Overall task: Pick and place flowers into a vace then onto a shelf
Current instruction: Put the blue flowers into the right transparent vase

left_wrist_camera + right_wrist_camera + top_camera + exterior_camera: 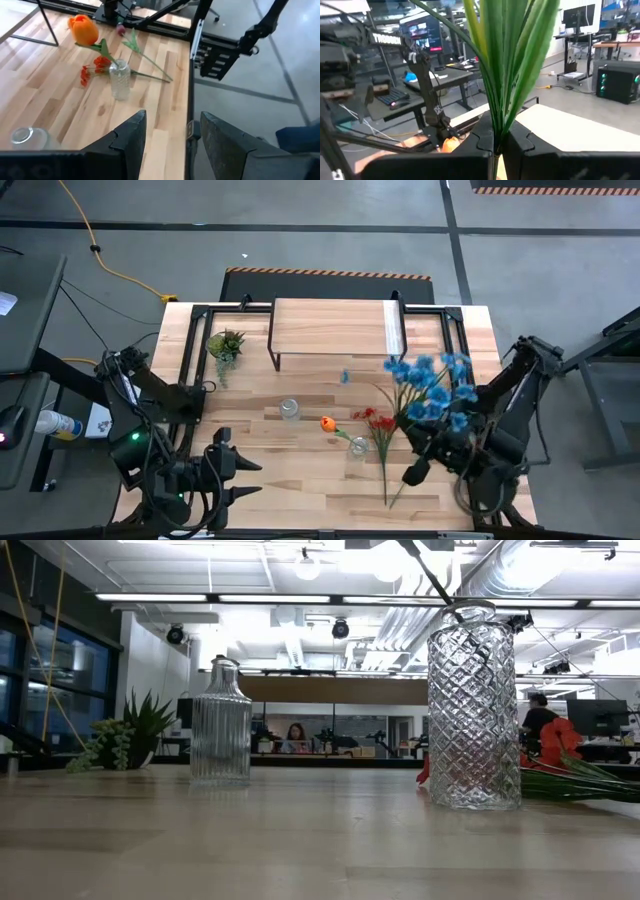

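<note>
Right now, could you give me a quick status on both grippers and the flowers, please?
Right gripper shut on blue flowers, lifted. Left gripper open, waiting at near edge. Red cluster lies beside the vase, orange tulip stands in it. Shelf bare.

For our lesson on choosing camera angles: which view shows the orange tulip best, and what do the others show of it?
The left wrist view: the orange tulip shows whole, head and green stem, standing in a small glass vase. The high view shows it only as a small orange spot. The low view shows only its stem, and the right wrist view only an orange blur.
</note>
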{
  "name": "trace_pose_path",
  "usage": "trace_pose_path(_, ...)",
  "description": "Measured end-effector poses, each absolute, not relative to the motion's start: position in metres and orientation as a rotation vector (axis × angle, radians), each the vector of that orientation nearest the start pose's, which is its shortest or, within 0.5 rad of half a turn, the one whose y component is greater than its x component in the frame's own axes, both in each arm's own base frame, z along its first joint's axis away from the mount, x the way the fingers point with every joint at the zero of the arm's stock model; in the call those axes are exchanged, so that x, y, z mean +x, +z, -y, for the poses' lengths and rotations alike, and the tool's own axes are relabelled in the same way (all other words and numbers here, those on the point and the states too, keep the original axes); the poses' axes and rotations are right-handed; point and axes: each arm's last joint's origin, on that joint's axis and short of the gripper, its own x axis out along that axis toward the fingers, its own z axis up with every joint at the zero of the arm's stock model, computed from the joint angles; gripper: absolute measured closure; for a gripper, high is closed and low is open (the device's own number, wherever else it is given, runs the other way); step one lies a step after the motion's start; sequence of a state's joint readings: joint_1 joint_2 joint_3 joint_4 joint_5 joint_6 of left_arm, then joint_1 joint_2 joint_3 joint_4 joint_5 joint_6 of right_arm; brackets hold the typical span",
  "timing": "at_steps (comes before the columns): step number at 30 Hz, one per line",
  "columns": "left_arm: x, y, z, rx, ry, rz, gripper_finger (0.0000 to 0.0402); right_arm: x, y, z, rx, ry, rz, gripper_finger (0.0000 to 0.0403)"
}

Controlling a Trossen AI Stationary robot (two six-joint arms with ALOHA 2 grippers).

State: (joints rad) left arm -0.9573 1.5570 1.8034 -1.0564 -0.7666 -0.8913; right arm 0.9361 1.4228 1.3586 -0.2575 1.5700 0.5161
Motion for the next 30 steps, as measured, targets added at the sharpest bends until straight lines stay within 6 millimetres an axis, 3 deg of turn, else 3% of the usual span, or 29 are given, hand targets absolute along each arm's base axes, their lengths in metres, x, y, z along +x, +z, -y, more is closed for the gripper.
trace_pose_path(20,0.185,0.414,0.231,-0.227,0.052,-0.656,0.0181,0.250,0.334,-0.232,0.075,-0.737,0.029,0.0398)
trace_pose_path(30,0.184,0.413,0.230,-0.219,0.045,-0.679,0.0181,0.257,0.322,-0.235,0.036,-0.747,0.014,0.0398)
